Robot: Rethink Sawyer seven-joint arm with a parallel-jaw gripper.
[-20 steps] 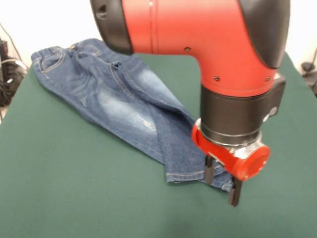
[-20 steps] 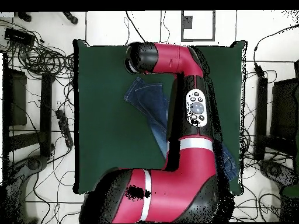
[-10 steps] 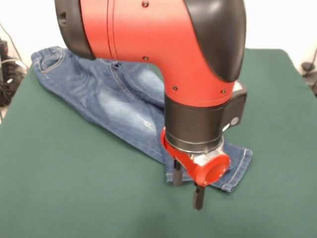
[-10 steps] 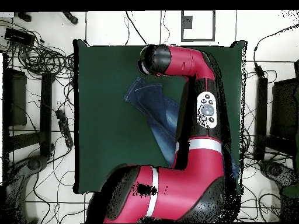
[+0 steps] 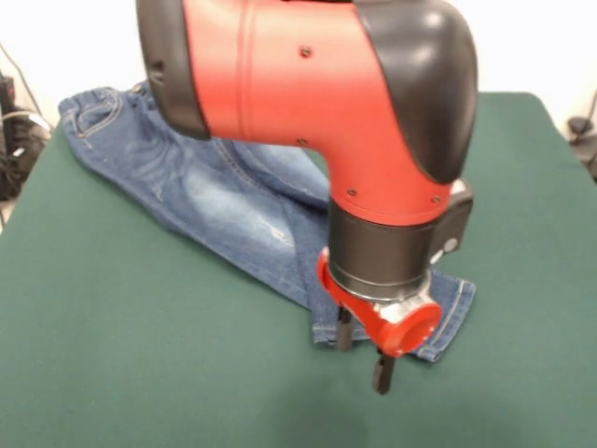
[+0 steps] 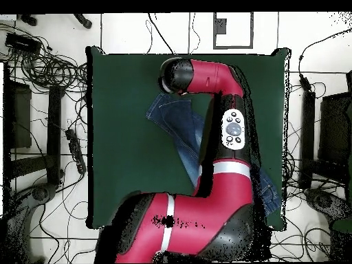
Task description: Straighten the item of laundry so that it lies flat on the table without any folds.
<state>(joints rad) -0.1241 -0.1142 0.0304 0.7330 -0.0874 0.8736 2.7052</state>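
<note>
The item of laundry, blue denim jeans (image 5: 215, 191), lies slantwise on the green table (image 5: 112, 355). Its waistband is at the far left and its leg ends are near the front middle. One leg lies partly over the other, with a fold along the overlap. My gripper (image 5: 363, 353) hangs open at the leg hems: one finger (image 5: 343, 329) stands at the hem edge, the other (image 5: 382, 373) is over bare table, and nothing is between them. In the overhead view the arm covers the gripper and much of the jeans (image 6: 172, 118), which lie on the table (image 6: 117, 151).
The arm's bulky red and black body (image 5: 317, 84) hides the middle of the jeans. Cables (image 6: 41, 62) and equipment lie on the floor around the table. The table's right edge (image 5: 560, 140) is well away from the leg ends.
Over the second my gripper swung left along the leg hems, then shifted slightly back right and a little lower. The jeans have not visibly moved.
</note>
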